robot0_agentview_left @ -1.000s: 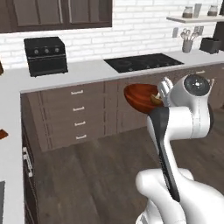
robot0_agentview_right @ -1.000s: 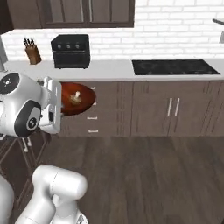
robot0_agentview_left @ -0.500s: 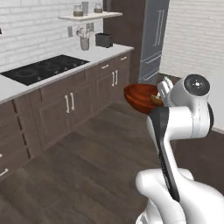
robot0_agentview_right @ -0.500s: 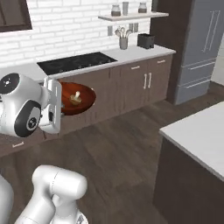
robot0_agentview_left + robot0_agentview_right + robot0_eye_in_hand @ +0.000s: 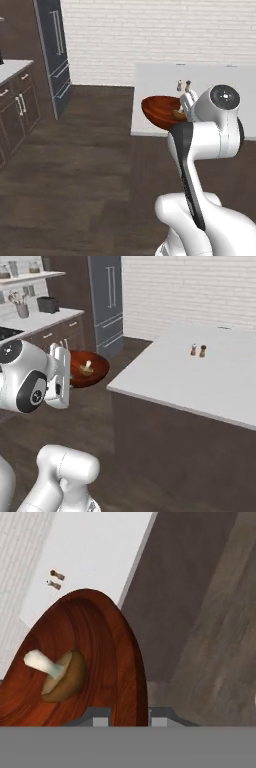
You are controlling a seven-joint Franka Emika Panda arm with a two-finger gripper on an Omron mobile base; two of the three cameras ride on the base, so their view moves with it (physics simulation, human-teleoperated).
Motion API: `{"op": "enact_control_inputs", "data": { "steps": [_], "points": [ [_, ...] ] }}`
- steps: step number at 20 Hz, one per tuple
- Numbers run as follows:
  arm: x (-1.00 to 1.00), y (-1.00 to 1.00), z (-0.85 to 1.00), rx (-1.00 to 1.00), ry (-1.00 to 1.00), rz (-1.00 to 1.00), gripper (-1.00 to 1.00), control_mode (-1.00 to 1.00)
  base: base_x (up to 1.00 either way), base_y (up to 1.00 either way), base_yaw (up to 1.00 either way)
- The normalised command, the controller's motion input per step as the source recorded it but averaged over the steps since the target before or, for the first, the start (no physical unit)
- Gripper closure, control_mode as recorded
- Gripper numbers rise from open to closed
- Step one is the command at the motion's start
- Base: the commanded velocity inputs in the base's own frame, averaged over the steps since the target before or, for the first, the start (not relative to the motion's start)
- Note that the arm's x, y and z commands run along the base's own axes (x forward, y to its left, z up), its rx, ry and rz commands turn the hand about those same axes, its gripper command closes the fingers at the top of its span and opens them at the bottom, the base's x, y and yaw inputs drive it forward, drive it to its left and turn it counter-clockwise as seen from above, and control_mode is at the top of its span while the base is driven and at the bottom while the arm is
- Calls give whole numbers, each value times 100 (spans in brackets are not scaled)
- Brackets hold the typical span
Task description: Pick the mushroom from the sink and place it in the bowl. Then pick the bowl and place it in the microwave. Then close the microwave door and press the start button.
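One bowl (image 5: 95, 662), round, wide and shallow, made of shiny red-brown wood with darker grain lines. Sits at the lower left of the hand view, in the middle right of the left base view (image 5: 159, 111), and at the left middle of the right base view (image 5: 90, 370). Held up in the air over the dark wood floor (image 5: 85, 165), near the corner of the white desk (image 5: 210, 376).

One mushroom (image 5: 59, 674) inside the bowl, resting upside down on its cap. Smooth brown rounded cap, short pale stem pointing to the upper left of the hand view. A small pale lump in the bowl in the right base view (image 5: 87, 368).

Jaws (image 5: 129, 716) clenched on the bowl's rim: two small grey tips at the bottom of the hand view, one on each side of the thin wooden edge, touching it.

Two tiny shakers (image 5: 198, 350) standing side by side on the flat, smooth desk top, one lighter and one darker, well apart from the bowl.

One tall dark fridge (image 5: 107, 296) with long handles at the upper left of the right base view, next to a pale brick wall (image 5: 160, 35).
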Motion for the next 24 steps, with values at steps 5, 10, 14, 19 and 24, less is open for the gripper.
{"op": "enact_control_inputs", "data": {
  "steps": [5, 10, 14, 19, 24],
  "points": [
    [0, 0, 0, 0, 0, 0, 100, 100, 5, 0, -86],
    [0, 0, 0, 0, 0, 0, 100, 100, 10, 0, -86],
    [0, 0, 0, 0, 0, 0, 100, 100, 17, 0, -86],
    [0, 0, 0, 0, 0, 0, 100, 100, 25, 0, -84],
    [0, 0, 0, 0, 0, 0, 100, 100, 34, 0, -81]
  ]
}}
